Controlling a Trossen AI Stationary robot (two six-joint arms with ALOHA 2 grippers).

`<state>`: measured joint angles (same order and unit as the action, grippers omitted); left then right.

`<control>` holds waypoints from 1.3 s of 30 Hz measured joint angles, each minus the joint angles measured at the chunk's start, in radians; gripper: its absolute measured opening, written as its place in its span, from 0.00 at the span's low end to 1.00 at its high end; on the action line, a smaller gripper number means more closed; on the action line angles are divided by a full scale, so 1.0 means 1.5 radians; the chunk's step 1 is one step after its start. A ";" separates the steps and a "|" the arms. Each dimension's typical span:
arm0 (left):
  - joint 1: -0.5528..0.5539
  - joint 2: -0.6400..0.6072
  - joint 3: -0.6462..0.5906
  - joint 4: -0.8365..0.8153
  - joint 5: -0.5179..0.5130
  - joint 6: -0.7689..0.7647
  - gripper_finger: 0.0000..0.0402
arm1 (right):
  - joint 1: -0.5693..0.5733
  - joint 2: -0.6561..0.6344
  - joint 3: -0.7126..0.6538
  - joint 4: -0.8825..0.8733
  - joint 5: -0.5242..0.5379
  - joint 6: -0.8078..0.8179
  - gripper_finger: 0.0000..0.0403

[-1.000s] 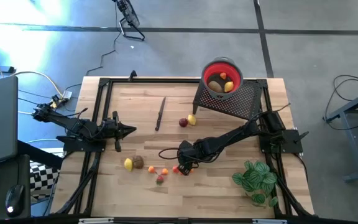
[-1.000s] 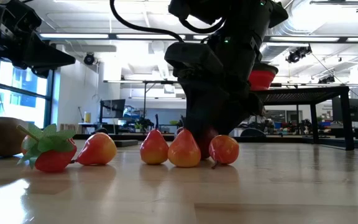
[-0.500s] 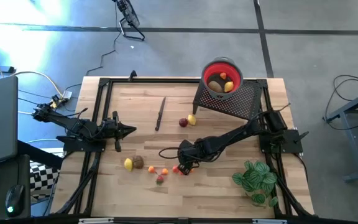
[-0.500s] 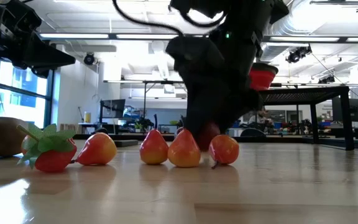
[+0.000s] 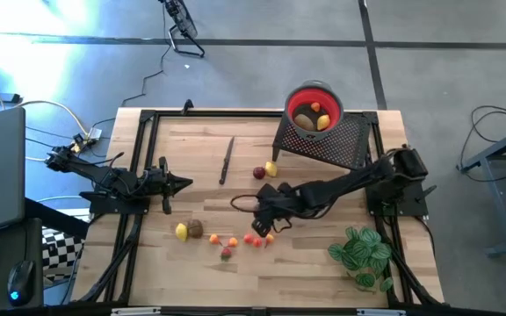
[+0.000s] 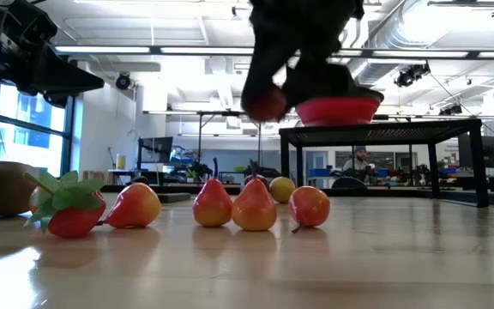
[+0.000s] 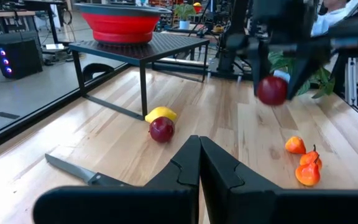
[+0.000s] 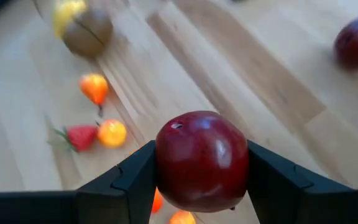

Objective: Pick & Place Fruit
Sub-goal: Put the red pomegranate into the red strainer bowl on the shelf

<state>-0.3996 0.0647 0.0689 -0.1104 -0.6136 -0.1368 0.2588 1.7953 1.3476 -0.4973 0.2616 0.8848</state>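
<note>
At the centre of the high view our right claw [image 5: 268, 225] is clamped on a dark red apple [image 8: 202, 160], holding it clear above the wooden surface [image 5: 200, 167]. Just below it in that view, a row of small orange and red fruit [image 5: 257, 240] lies on the surface. Our left claw [image 5: 185, 183], fingers together and empty, waits at the left of the frame. The red bowl [image 5: 314, 106], upper right on a black stand [image 5: 341, 145], holds more fruit.
</note>
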 joint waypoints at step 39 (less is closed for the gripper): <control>0.000 0.000 0.000 0.006 -0.016 0.117 0.00 | -0.287 -0.169 0.000 -0.037 0.016 -0.297 0.50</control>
<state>-0.3996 0.0643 0.0689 -0.1012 -0.6378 0.0381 -0.1723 1.5410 1.3472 -0.5530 0.2852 0.4400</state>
